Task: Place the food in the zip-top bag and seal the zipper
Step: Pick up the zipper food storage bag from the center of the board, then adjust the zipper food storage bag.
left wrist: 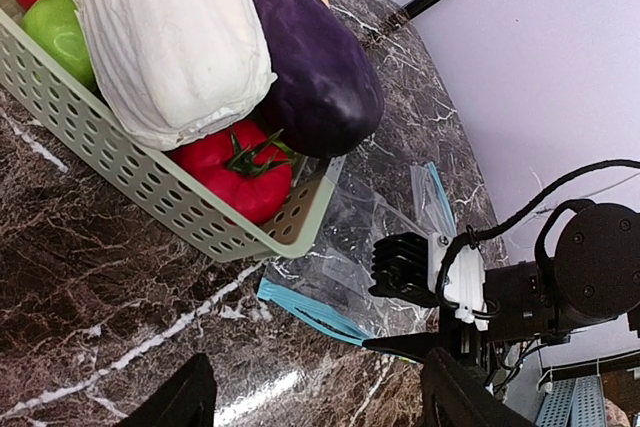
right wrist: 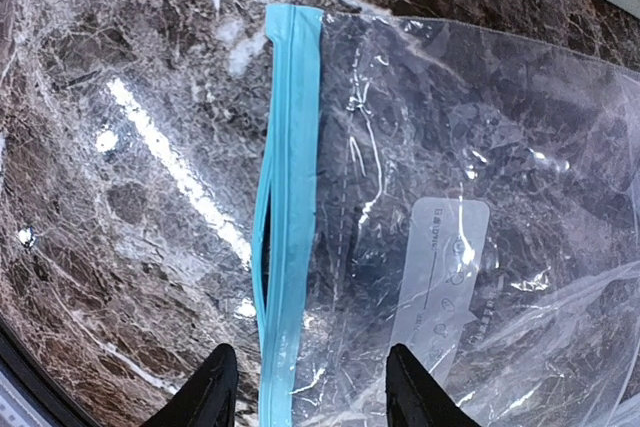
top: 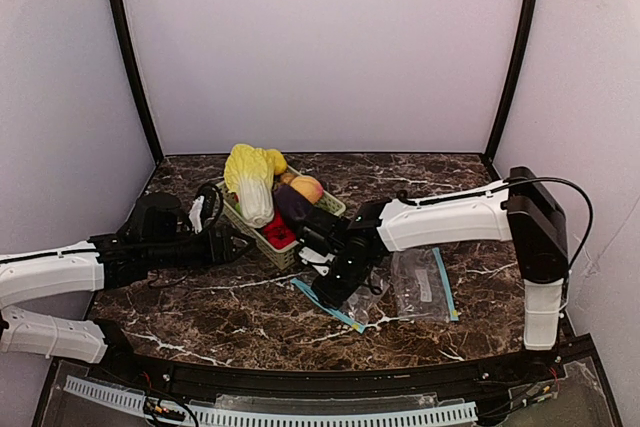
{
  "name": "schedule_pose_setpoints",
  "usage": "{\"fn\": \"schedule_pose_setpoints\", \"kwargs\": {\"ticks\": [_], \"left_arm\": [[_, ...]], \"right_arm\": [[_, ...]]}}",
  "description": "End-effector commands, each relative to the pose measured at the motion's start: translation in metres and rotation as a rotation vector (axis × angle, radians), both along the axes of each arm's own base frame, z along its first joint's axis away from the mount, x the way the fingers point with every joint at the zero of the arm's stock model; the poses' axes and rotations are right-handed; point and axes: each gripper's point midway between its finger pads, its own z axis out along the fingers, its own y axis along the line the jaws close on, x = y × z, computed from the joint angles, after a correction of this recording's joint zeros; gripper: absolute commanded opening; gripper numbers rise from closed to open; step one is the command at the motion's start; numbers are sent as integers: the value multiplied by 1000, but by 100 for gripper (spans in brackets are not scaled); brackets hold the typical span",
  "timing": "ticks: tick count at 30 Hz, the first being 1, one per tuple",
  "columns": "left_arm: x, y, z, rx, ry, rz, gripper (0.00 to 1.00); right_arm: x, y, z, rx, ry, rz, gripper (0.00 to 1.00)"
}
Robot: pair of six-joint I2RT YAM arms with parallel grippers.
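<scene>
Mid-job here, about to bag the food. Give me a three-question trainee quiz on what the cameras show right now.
1. True or false: the eggplant is already inside the zip-top bag.
2. What lies between the jaws of the right gripper? A the cabbage; B the bag's blue zipper strip; C a red pepper.
3. Fill in: the left gripper has its jaws ___ and holds nothing.
Key: 1 false, it lies in the basket; 2 B; 3 open.
</scene>
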Motion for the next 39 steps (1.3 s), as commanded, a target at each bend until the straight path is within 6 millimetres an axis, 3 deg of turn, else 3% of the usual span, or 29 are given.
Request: {"fn": "schedule_pose_setpoints", "kwargs": {"ticks": [1,9,13,16,18,23,29,36,39], "left_arm": [[-2,1,-3,17,15,2,71],[-2,0,-5,23,22,-5,71],[-3,2,-5,25,21,0,71],[-4,2,-4,24,18,-5,71],[-5,1,-3,22,13,-13,71],[-9,-10,5,20,-10,-43,71],[-21,-44,22,47,-91,-148,79],[-20,-70,52,-4,-171,-170,93],[-13,-75,54,24,-192,-157,98]], "right_arm": [[-1,12,0,21,-28,16,50],[3,2,-20,-75,-71,-23,47],[4,3,-17,-69,-78,-39,25],[2,7,-6,-35,-67,-47,14],[-1,9,4,-1,-54,-54,0],[-7,20,44,131,-34,-71,0],[-19,32,93,302,35,-61,0],[-18,34,112,353,28,-71,0],[-19,35,117,370,28,-69,0]]}}
